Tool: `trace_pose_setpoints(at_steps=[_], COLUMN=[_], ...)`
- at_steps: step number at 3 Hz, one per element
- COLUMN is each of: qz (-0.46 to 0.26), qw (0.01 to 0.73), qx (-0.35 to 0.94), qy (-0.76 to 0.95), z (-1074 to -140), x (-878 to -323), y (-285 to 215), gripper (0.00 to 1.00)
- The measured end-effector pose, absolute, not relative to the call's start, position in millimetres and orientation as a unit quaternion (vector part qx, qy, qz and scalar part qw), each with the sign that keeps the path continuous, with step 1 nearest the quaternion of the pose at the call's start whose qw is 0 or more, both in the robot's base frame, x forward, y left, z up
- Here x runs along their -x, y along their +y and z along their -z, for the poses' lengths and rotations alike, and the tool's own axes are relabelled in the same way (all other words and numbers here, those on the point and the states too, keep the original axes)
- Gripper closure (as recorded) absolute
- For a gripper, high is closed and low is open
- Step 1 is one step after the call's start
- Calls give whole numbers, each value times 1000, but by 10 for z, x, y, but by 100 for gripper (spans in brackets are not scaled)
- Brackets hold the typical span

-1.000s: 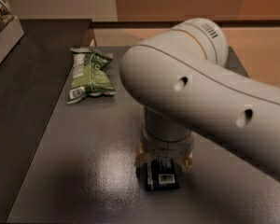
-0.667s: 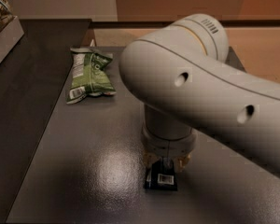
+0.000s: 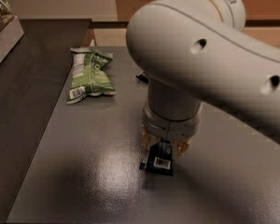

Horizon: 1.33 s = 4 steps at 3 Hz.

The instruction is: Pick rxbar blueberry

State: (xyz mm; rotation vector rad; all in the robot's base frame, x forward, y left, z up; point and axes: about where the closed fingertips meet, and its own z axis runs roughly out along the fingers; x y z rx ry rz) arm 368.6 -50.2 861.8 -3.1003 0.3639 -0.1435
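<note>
Gripper (image 3: 164,149) points straight down under the big white arm (image 3: 200,55), right over the rxbar blueberry (image 3: 157,163). The gripper's shut and holding the bar. Bar's dark end w/ white barcode patch sticks out toward the camera, low over the grey bench (image 3: 84,171), front-centre. Green chip bag (image 3: 87,74) lies well apart, back-left.

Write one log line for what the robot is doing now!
gripper: shut on dark blue bar | bar: just off table, partly hidden | green bag: apart, farther back
</note>
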Motion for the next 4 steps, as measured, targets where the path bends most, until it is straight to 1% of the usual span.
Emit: trace_pose_setpoints(at_steps=[1,3,4], qz=[68,118,130], qw=[52,115,122], qx=[978,949,947], qy=[191,269,266], z=[-9138,-10035,-10128], x=[-3934,-4319,-4295], y=[-461,-477,-439], gripper=[100,100,100])
